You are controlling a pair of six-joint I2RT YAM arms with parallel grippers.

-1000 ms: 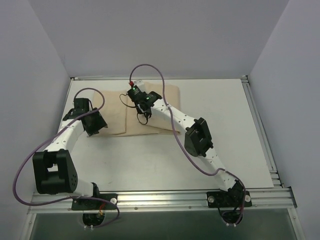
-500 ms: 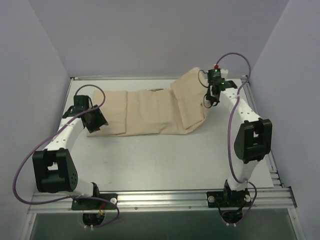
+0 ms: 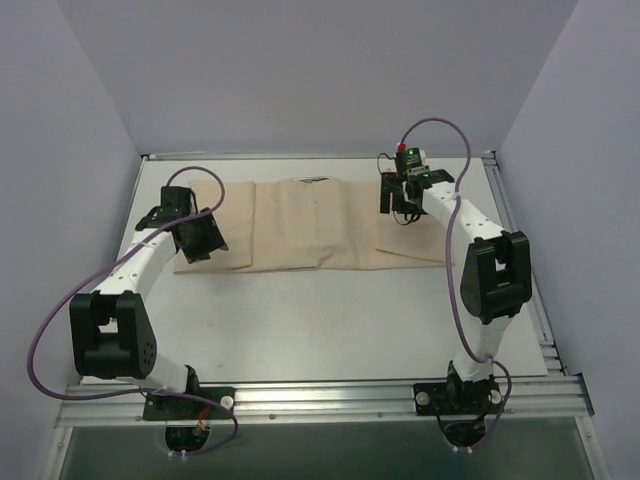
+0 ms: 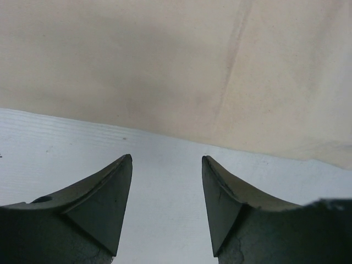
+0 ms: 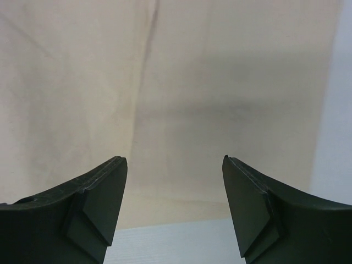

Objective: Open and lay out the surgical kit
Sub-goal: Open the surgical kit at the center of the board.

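The surgical kit shows as a beige cloth wrap (image 3: 310,225) spread in a long flat strip across the far half of the table, with fold creases across it. My left gripper (image 3: 200,238) hovers at the strip's left end, open and holding nothing. In the left wrist view its fingertips (image 4: 166,159) frame bare table just short of the cloth's edge (image 4: 165,71). Over the strip's right end my right gripper (image 3: 398,198) stands open and empty. In the right wrist view the cloth (image 5: 192,82) lies flat beyond its tips (image 5: 175,159).
The white table (image 3: 330,320) has metal rails along its far, right and near edges. Grey walls close in on three sides. A thin dark line (image 3: 313,180) shows at the cloth's far edge; what it is cannot be told.
My right gripper swept from the middle to the right, drawing a cloth flap with it, then opened and let go. The flap now lies flat. My left gripper shifted slightly right.
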